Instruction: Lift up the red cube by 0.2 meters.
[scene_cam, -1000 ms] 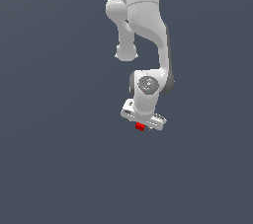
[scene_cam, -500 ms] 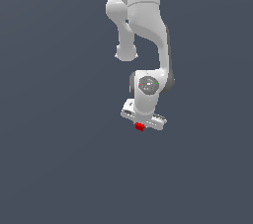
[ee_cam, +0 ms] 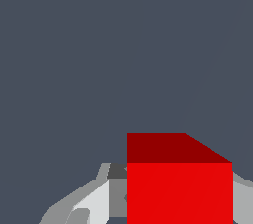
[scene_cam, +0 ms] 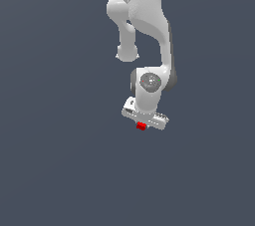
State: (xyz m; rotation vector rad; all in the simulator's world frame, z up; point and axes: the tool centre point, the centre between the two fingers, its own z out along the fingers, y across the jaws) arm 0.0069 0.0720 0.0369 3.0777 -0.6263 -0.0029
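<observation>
Fingers [ee_cam: 94, 203] of our gripper [scene_cam: 143, 123] clamp the red cube [scene_cam: 141, 126] at the hand's six o'clock, so we judge a slow, straight, vertical rise safest.

We see flat, even light with no glare and no cast shadow on the dark slate ground. The white arm [scene_cam: 149, 26] shades softly grey at its edges. Both renders look coarse; the red cube [ee_cam: 179, 188] shows one brighter and one darker face.
</observation>
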